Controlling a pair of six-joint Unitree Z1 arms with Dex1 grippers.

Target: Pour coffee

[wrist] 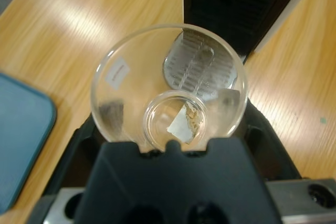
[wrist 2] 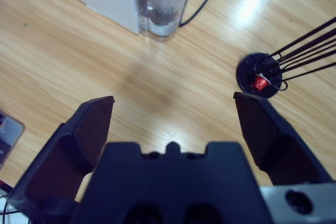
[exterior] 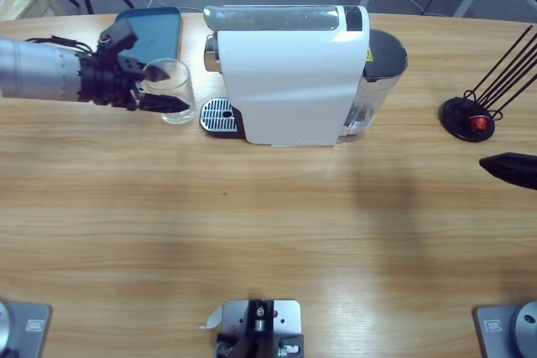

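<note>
we see the left gripper (exterior: pixel 159 94) coming in from the left edge of the high view, clenched round a clear glass cup (exterior: pixel 172 90). the cup stands upright on the wooden table (exterior: pixel 268 224), just left of the coffee machine's drip grate (exterior: pixel 220 115), not on it. in the left wrist view the glass cup (wrist: pixel 168 93) fills the mid of the pic w/ black jaws on both sides of its base; a small white sticker shows on its wall, and thru the glass we make out the metal drip grate (wrist: pixel 199 66) beyond. a blue tray (exterior: pixel 155 31) lies behind the cup, near the table's far edge.

the white coffee machine (exterior: pixel 289 81) sits centre-back, w/ its clear water tank (exterior: pixel 373 81) on the right side. the right gripper (wrist 2: pixel 173 114) is wide apart, grasping nothing, hanging over bare table; only its black tip (exterior: pixel 512 169) shows at the right edge of the high view. near it a black wire capsule holder (exterior: pixel 470 116) w/ one red capsule (exterior: pixel 479 122) at its base.
</note>
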